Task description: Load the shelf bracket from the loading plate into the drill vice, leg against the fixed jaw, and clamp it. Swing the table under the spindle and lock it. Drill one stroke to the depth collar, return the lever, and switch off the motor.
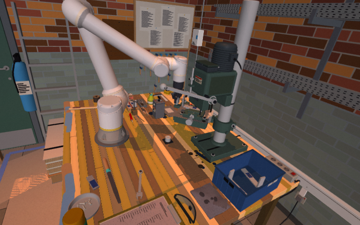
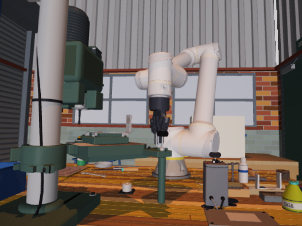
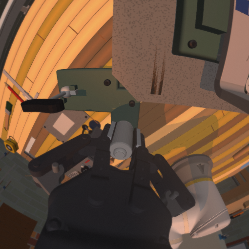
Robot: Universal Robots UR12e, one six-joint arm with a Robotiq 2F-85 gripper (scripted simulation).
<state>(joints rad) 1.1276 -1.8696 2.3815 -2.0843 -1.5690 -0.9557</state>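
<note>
At the back of the bench the drill press's green table (image 2: 106, 150) carries the vice (image 2: 104, 138), with the grey shelf bracket (image 2: 128, 124) standing upright in it. A grey cylindrical table handle (image 3: 120, 139) at the table's outer tab is gripped by my closed gripper (image 3: 121, 136), which points straight down over the tab's post (image 2: 161, 177). The spindle and bit (image 2: 79, 113) hang off to the side of the vice. The feed lever (image 1: 185, 94) with its white ball end sticks out from the drill head (image 1: 216, 79).
The blue bin (image 1: 247, 177) sits at the bench's near right corner beside the press base (image 1: 219, 148). A grey switch box (image 2: 215, 182) stands close to the table post, the empty loading plate (image 2: 239, 216) in front of it. A file (image 1: 111, 180) and a spanner (image 1: 139, 184) lie nearer.
</note>
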